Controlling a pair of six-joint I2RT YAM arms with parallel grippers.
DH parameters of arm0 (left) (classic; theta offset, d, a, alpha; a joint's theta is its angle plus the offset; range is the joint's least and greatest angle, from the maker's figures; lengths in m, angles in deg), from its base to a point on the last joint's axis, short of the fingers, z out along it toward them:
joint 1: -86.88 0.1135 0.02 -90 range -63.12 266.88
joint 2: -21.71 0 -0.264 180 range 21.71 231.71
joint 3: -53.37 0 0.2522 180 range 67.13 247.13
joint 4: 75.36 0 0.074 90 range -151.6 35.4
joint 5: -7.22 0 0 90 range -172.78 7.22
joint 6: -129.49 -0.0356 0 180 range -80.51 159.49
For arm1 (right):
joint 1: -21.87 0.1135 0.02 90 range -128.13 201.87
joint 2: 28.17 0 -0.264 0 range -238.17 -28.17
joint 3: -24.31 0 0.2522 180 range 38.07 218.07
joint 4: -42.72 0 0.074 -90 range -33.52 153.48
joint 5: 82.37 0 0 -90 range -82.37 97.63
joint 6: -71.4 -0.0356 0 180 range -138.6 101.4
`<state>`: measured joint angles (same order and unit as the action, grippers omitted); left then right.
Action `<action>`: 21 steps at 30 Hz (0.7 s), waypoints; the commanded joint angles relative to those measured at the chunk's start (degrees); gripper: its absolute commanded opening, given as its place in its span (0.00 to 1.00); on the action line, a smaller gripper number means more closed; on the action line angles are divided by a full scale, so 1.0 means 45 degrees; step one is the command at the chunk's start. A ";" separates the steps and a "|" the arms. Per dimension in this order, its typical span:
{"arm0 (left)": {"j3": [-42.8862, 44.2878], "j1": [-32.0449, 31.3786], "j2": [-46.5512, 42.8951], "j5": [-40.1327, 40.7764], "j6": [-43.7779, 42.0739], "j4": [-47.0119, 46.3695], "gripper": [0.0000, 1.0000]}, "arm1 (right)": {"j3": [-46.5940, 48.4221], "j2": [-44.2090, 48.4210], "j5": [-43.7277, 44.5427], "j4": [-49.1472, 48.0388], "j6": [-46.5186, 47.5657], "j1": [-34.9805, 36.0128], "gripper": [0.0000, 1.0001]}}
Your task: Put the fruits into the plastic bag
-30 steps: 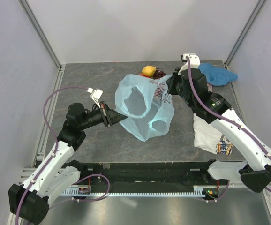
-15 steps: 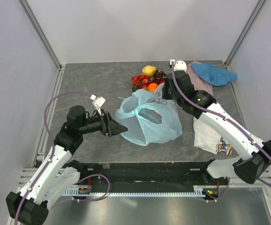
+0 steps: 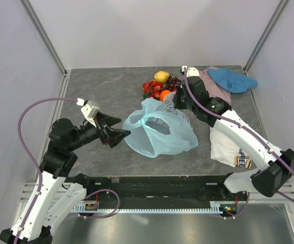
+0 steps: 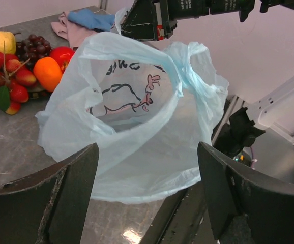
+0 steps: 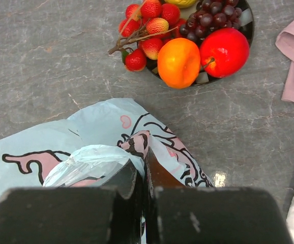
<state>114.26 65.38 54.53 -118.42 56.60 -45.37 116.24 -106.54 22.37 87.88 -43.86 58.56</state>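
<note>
Just released on the left. Left gripper (image 3: 122,128) with jaws spread wide, holding nothing, clear of the thin light-blue translucent plastic bag (image 3: 162,134) printed with pink-and-black cartoon figures, on the bag's far side from the dark-rimmed plate (image 5: 247,24). Right gripper (image 5: 143,158) pinched together on a bunched fold of the bag's rim, at the edge nearest the plate.

Bag hanging from the right gripper above the grey stone-look table (image 3: 101,91), just short of the plate, mouth sagging but partly open, facing away from the plate. Fruits all on or against the plate, none in the bag: yellow lemon (image 3: 161,77), round orange (image 5: 179,62), red apple (image 5: 224,52), dark purple grapes (image 5: 208,18), small red strawberries (image 5: 148,24) on a twig.

Against a second ago: no longer ballooned wide between both grippers, hiding most of the plate. Half a second ago, lowered, with the left fingers at its rim. Now hanging from the right gripper, plate in full view, left gripper drawn back farther from the plate.

For the task, as a judgement: bag held up by one side only. Left gripper free, probably for fetching fruit or regripping the rim. Needs an open mouth for loading; risks the thin film collapsing shut under a one-sided hold. Loading not yet begun.
</note>
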 commanded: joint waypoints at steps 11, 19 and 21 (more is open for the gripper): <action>0.1714 -0.0710 0.2511 -0.2060 -0.3371 -0.1357 0.90 | -0.0222 0.0208 -0.1205 -0.0512 -0.0091 -0.0320 0.00; 0.1713 -0.1434 0.3858 -0.2784 -0.3527 -0.1400 0.85 | -0.0321 0.0228 -0.1596 -0.0590 -0.0052 -0.0554 0.00; 0.1791 -0.1570 0.4112 -0.2803 -0.3702 -0.1050 0.80 | -0.0321 0.0228 -0.1713 -0.0668 -0.0032 -0.0613 0.00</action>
<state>120.56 59.39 71.89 -128.65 43.46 -49.74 114.97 -106.54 16.25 86.87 -43.86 56.46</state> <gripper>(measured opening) 0.844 0.007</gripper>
